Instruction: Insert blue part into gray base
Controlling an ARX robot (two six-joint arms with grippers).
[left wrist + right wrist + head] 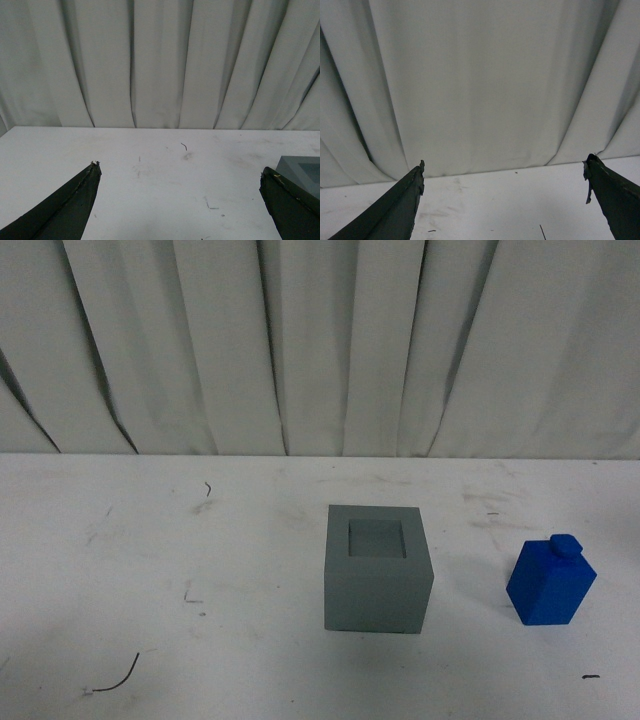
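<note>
The gray base [377, 570] sits in the middle of the white table, its square recess facing up and empty. The blue part [551, 582] stands to its right, apart from it, knob on top, turned at an angle. Neither arm shows in the front view. My left gripper [180, 170] is open and empty above bare table; a corner of the gray base [300, 170] shows just behind one finger [290, 205]. My right gripper [502, 167] is open and empty, facing the curtain; neither task object shows in its view.
A white pleated curtain [320, 340] closes off the back of the table. The white tabletop [150, 560] carries scuffs and a few small dark marks.
</note>
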